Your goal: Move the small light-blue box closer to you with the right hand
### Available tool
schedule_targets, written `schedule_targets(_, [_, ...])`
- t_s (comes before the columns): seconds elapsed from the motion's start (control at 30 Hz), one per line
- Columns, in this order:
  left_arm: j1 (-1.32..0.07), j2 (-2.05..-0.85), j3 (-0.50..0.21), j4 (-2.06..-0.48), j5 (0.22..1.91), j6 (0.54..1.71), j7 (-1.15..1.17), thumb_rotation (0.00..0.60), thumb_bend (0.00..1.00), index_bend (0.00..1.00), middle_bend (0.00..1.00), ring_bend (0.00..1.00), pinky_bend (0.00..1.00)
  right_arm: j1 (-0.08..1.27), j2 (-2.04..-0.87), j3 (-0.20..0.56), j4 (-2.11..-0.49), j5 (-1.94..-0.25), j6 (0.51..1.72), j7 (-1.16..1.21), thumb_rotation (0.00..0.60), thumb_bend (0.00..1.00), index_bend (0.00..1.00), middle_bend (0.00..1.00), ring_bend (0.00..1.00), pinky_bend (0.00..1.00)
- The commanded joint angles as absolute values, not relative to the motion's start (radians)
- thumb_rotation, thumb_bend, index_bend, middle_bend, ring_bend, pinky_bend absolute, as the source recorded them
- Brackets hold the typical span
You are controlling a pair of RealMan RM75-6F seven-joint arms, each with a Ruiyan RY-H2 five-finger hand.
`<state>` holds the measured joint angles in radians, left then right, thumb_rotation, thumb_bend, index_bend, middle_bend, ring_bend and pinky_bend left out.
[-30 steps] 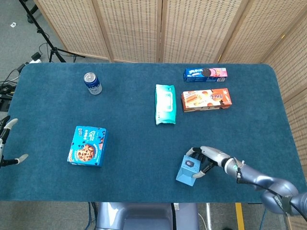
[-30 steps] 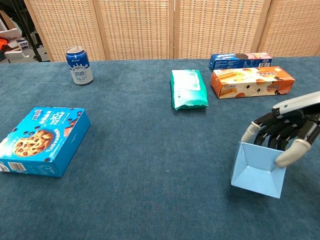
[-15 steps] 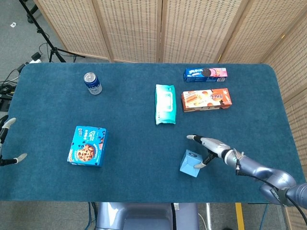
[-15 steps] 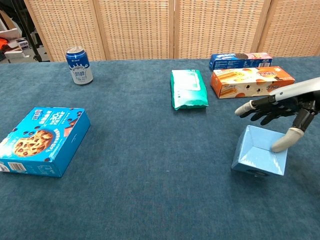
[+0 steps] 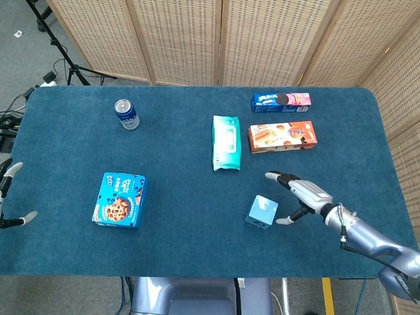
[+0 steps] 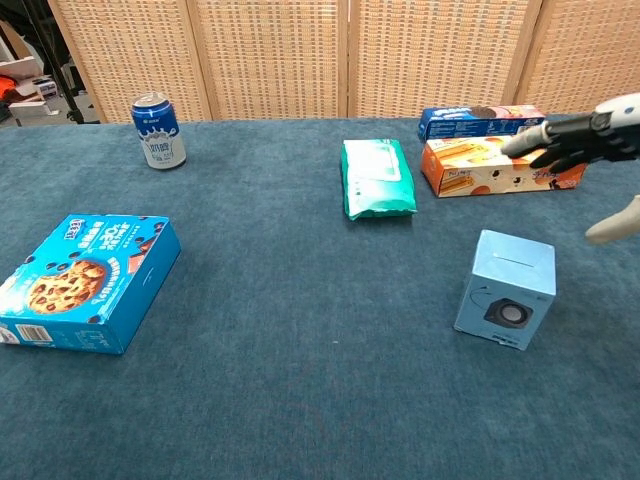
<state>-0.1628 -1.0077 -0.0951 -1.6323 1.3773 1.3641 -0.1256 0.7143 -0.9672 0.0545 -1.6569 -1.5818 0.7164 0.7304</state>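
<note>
The small light-blue box [image 5: 262,211] [image 6: 505,289] stands upright on the blue table near its front edge, a speaker picture on its near face. My right hand [image 5: 298,195] [image 6: 588,160] hovers just right of the box, fingers spread and holding nothing, clear of the box. At the far left edge my left hand [image 5: 9,197] shows only its fingertips, spread apart and empty; the chest view does not show it.
A large blue cookie box [image 5: 119,199] lies front left and a blue can [image 5: 126,113] stands back left. A green wipes pack [image 5: 226,142], an orange biscuit box [image 5: 282,136] and a blue cookie pack [image 5: 281,101] lie behind the small box.
My right hand let go of the tilted box, opened, and pulled up and to the right. The box settled upright on the table. The left hand stayed put.
</note>
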Motion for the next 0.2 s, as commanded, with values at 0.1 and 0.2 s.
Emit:
schedule_targets(0.1, [-0.15,-1.038,-0.089,-1.618,1.376,1.39,-0.085,0.6,0.0,0.0,0.0,0.0,0.0,0.421,-1.139,0.06,-1.531,-1.645,1.284,0.214,0.6,0.0,0.0,0.0,0.0,0.0])
schedule_targets(0.2, [-0.143,-1.054,-0.084,-1.608,1.374,1.396,-0.069,0.6,0.0,0.0,0.0,0.0,0.0,0.357,-1.234,0.056,-1.428,-1.661,1.408,0.108,0.6,0.0,0.0,0.0,0.0,0.0])
